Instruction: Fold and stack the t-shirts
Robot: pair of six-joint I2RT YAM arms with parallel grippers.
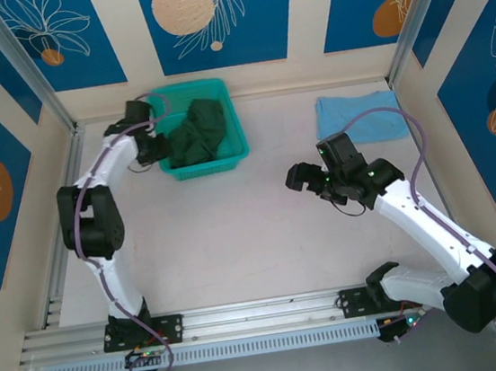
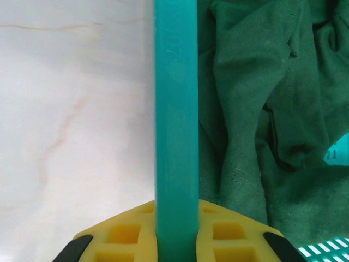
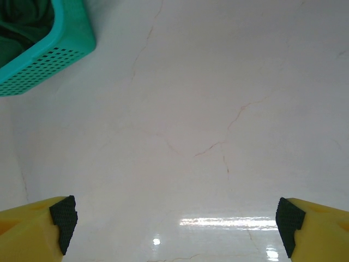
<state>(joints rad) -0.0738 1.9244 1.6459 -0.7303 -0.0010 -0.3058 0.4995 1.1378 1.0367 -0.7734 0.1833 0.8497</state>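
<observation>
The dark green t-shirt lies crumpled inside the teal mesh basket at the back left of the table. My left gripper is at the basket's left wall, shut on its rim. In the left wrist view the teal rim runs up between the yellow fingers, with the green t-shirt to its right. The light blue t-shirt rests folded flat at the back right. Over the bare middle of the table my right gripper is open, its pads wide apart.
The white marbled table stretches between the two arms. Blue patterned walls enclose the back and sides. In the right wrist view the basket corner sits at the upper left with green cloth inside it.
</observation>
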